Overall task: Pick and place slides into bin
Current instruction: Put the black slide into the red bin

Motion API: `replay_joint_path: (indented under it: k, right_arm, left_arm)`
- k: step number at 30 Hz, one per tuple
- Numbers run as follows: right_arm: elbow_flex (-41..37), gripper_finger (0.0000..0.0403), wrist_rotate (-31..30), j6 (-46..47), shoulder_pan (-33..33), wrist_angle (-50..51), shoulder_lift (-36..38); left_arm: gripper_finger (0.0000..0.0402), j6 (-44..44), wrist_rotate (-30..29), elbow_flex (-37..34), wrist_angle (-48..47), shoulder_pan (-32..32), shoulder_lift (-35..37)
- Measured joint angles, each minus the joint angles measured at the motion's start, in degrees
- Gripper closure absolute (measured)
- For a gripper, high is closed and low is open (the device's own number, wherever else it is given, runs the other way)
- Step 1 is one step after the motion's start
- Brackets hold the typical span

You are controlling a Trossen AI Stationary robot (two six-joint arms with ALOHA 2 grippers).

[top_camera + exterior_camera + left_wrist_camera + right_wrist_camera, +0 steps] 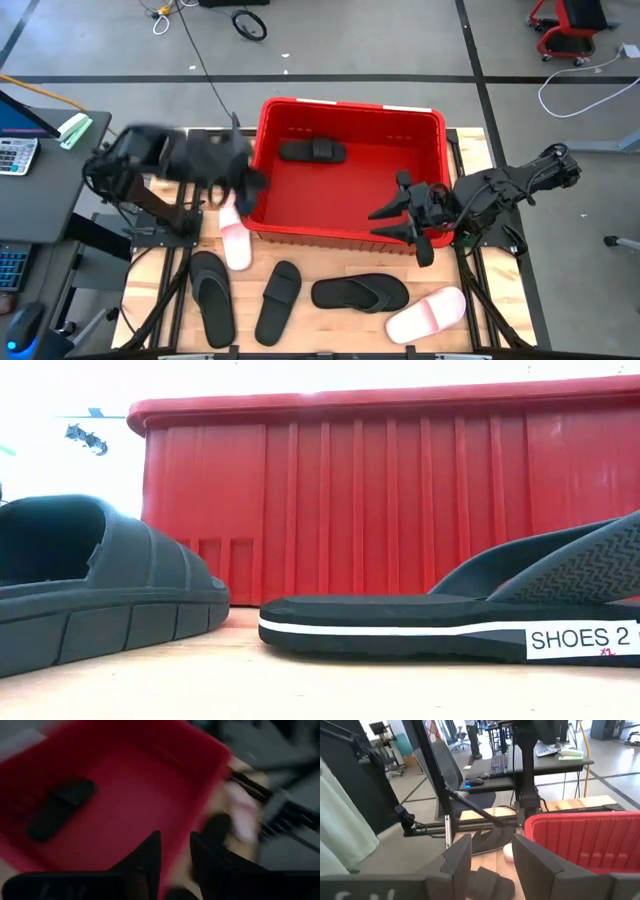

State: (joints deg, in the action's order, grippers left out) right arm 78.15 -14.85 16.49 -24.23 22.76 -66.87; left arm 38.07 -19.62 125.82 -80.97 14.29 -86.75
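On wooden tabletop (330, 325), red bin (350, 205)

A robotics lab or workshop: around the wooden table (330, 330), a bare grey concrete floor (400, 50) strewn with cables (580, 85), beside it a desk with a keyboard (502, 762) and an office chair (452, 767).

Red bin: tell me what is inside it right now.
One black slide lies on the floor of the red bin, near its far wall. The right pincer covers the near right corner, so nothing can be told about that patch.
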Motion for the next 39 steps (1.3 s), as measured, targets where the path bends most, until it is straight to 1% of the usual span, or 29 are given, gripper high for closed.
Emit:
replay_joint_path:
  k: [4, 9, 12, 15, 17, 19, 23, 25, 28, 31, 34, 39]
  right_arm:
    - [0.0, 0.0254, 0.0, 0.0, 0.0, 3.0, 0.0]
    - [0.0, 0.0254, 0.0, 0.0, 0.0, 4.5, 0.0]
    - [0.0, 0.0254, 0.0, 0.4, 0.0, 4.5, 0.0]
    - [0.0, 0.0254, 0.0, 0.5, 0.0, 4.5, 0.0]
    - [0.0, 0.0254, 0.0, 0.5, 0.0, 4.5, 0.0]
    - [0.0, 0.0254, 0.0, 0.4, 0.0, 4.5, 0.0]
    - [0.0, 0.0254, 0.0, 0.2, 0.0, 4.5, 0.0]
    - [0.0, 0.0254, 0.0, 0.6, 0.0, 4.5, 0.0]
    - [0.0, 0.0254, 0.0, 2.7, 0.0, 4.9, 0.0]
    - [0.0, 0.0255, 0.0, 4.2, 0.0, 5.3, 0.0]
    - [0.0, 0.0255, 0.0, 4.9, -0.4, 5.3, 0.0]
    - [0.0, 0.0255, 0.0, 5.0, -0.5, 5.8, 0.0]
  left_arm:
    - [0.0308, 8.5, -0.1, 0.0, 0.0, 9.6, -3.6]
    - [0.0326, 17.4, -1.2, 0.0, 2.6, 19.1, -10.7]
    - [0.0335, 24.1, -0.9, 0.0, 4.1, 23.5, -15.4]
    - [0.0336, 31.4, -0.4, 0.0, 2.8, 26.8, -20.4]
    - [0.0331, 33.6, -0.3, 0.0, 1.2, 28.4, -23.6]
    - [0.0320, 33.4, -0.3, 0.0, 0.1, 29.8, -27.2]
    - [0.0288, 28.6, 2.4, 0.0, -0.3, 31.1, -34.7]
    - [0.0269, 26.6, 3.5, 0.0, -0.3, 31.1, -38.0]
    - [0.0240, 21.4, 3.4, 0.0, -1.5, 30.5, -42.6]
    - [0.0219, 19.5, 3.4, 0.0, -5.1, 29.6, -46.4]
    - [0.0210, 21.3, 3.4, 0.0, -9.2, 28.9, -49.2]
    - [0.0224, 20.2, 1.8, 0.1, -9.1, 28.8, -52.7]
